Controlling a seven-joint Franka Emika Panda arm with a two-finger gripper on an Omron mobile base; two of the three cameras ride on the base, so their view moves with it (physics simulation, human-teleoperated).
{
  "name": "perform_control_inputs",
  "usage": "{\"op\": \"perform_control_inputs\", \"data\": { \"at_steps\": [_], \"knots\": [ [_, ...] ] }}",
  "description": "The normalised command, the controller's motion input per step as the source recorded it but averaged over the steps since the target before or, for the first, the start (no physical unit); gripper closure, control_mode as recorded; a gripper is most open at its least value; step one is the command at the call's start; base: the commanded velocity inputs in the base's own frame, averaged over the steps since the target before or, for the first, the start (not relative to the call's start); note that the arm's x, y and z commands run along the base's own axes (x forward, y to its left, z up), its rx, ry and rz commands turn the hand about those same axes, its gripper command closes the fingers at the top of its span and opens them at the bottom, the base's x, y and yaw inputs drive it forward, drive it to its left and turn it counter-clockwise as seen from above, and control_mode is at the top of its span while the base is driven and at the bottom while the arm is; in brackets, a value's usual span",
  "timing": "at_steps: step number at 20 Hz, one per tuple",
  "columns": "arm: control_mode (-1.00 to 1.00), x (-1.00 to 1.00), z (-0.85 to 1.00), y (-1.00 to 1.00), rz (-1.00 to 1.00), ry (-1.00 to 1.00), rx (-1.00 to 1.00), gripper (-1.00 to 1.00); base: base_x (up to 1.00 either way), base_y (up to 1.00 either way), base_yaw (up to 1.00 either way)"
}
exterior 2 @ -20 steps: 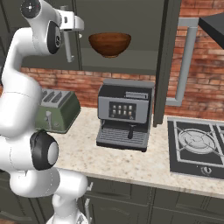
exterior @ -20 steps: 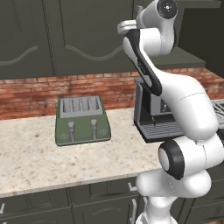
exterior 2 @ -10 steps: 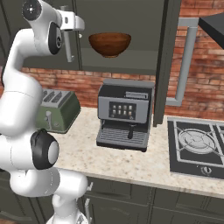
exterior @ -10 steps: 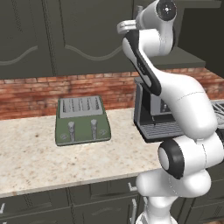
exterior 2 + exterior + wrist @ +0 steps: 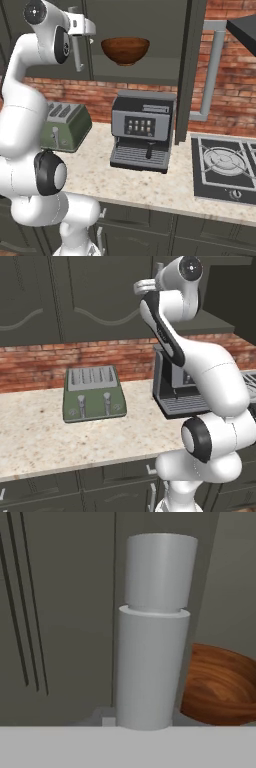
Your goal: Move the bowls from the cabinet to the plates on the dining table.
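Observation:
A glossy reddish-brown bowl [image 5: 125, 50] sits upright on the inner shelf of the dark grey-green cabinet [image 5: 145, 20], above the coffee machine. In the hand view the same bowl [image 5: 220, 687] shows at the right, behind a silver bar handle [image 5: 152, 632] that stands very close in the middle. My gripper [image 5: 79, 39] is raised at the left cabinet door, left of the bowl, and shut on that vertical handle [image 5: 78, 55]. Its fingertips are hidden in the hand view. The plates and the dining table are out of view.
The right cabinet door [image 5: 187, 70] stands open, edge-on beside the shelf. On the speckled counter [image 5: 40, 441] stand a green toaster [image 5: 94, 393] and a grey coffee machine [image 5: 142, 130]. A black hob [image 5: 225, 167] lies at the right, and a brick wall runs behind.

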Motion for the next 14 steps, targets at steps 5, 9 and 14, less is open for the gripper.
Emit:
{"op": "perform_control_inputs", "data": {
  "at_steps": [5, 9, 14],
  "knots": [
    [-1.0, -0.29, 0.0, 0.97, -0.02, 0.0, -0.06, 1.0, 0.0, 0.0, 0.0],
    [-1.0, -0.44, 0.0, 1.0, -0.05, 0.0, -0.08, 1.0, 0.0, 0.0, 0.0],
    [-1.0, -0.5, 0.0, 0.97, -0.06, 0.0, -0.05, 1.0, 0.0, 0.0, 0.0]
  ]
}}
